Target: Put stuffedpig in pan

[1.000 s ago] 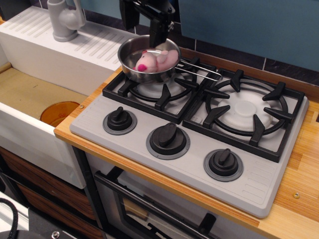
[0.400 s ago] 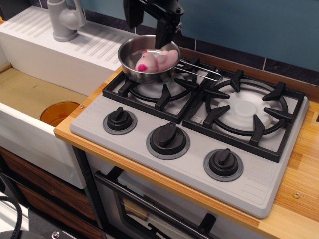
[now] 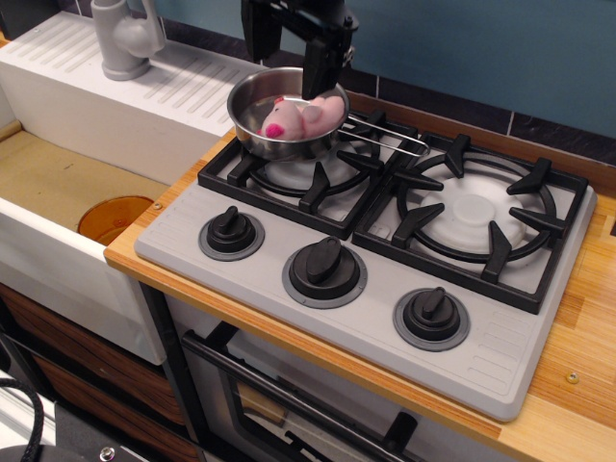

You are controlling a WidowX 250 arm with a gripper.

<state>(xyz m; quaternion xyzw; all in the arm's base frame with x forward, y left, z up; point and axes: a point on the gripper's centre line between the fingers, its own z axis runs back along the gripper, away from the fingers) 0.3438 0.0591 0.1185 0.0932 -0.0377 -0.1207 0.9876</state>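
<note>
The stuffedpig (image 3: 306, 117), pale pink with a magenta snout, lies inside the shiny steel pan (image 3: 252, 96) on the back left burner of the toy stove. The pan's wire handle (image 3: 390, 133) points right. My black gripper (image 3: 286, 53) hangs just above the pan's far rim, open and empty, with one finger (image 3: 317, 69) right above the pig and the other at the pan's back left.
The grey stove (image 3: 366, 260) has two black grates and three black knobs along its front. A white sink (image 3: 72, 183) with a grey faucet (image 3: 125, 38) and an orange bowl lies to the left. A wooden counter edge runs along the front and right.
My gripper has risen slightly and shifted a little right above the pan. The pig and the pan have not moved.
</note>
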